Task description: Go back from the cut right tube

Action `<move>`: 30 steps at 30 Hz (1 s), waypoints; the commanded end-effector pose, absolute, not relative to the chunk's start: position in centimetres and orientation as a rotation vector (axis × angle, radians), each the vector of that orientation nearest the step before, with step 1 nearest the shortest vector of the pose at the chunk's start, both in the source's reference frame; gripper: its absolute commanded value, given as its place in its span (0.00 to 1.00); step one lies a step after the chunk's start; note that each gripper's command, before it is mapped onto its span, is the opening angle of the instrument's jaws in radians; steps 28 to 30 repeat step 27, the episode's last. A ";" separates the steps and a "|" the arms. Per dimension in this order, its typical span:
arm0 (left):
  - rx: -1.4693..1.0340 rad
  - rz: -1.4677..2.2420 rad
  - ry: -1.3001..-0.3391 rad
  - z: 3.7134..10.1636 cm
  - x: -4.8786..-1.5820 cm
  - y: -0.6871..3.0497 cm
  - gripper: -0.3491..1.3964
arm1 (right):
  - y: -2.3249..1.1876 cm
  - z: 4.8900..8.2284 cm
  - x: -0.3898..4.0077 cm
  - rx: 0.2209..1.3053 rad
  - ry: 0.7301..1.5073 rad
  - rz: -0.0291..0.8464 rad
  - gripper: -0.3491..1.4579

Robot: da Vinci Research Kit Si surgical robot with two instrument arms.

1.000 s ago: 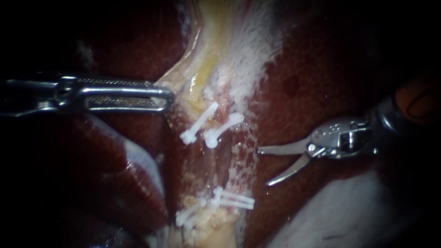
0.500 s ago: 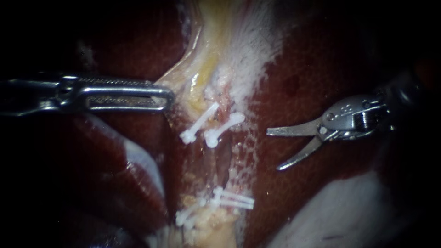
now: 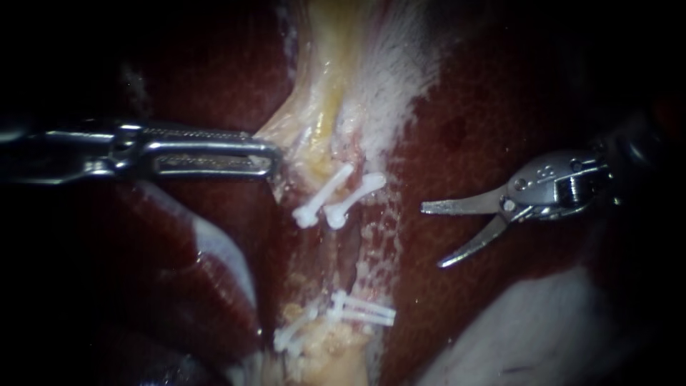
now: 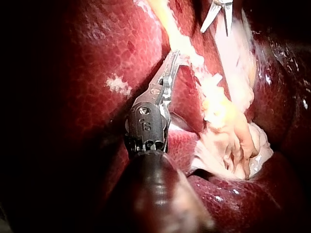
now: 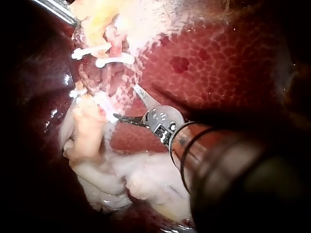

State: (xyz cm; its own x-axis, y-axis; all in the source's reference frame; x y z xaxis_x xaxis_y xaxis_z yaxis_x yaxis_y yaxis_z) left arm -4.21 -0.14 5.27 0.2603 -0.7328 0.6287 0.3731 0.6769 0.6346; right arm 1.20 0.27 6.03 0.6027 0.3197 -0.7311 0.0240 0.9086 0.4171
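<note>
My right instrument (image 3: pixel 431 237), curved silver blades, hung jaws apart and empty over dark red liver (image 3: pixel 500 107), near the white-clipped pinkish cut tube (image 3: pixel 357 282), while my left instrument (image 3: pixel 275 156) clamped pale yellow tissue (image 3: pixel 321 121).

2 instruments (image 3: pixel 275 157) (image 3: pixel 432 236), 2 upper clips (image 3: pixel 321 196) (image 3: pixel 355 195), lower clips (image 3: pixel 364 311) unclear

- My right instrument (image 3: pixel 431 236) has drawn back from the upper pair of clips (image 3: pixel 336 201) toward the right edge of the liver (image 3: pixel 486 107), and has risen a little.
- My left instrument (image 3: pixel 275 156) has slid towards those clips, carrying along the pale yellow tissue (image 3: pixel 314 136) gripped in its jaws.
- The upper pair of clips has shifted the same way with that tissue.
</note>
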 end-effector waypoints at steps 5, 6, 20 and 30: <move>0.411 -0.773 -1.047 5.34 -4.27 -0.21 0.08 | 0.26 6.03 1.20 0.410 0.912 0.176 0.98; 0.413 -0.770 -1.045 5.34 -4.28 -0.22 0.08 | 0.26 6.03 1.20 0.410 0.912 0.176 0.98; 0.423 -0.773 -1.032 5.41 -4.31 -0.25 0.09 | 0.25 6.02 1.19 0.410 0.912 0.175 0.98; 0.424 -0.771 -1.033 5.43 -4.30 -0.24 0.09 | 0.24 6.01 1.18 0.411 0.912 0.175 0.98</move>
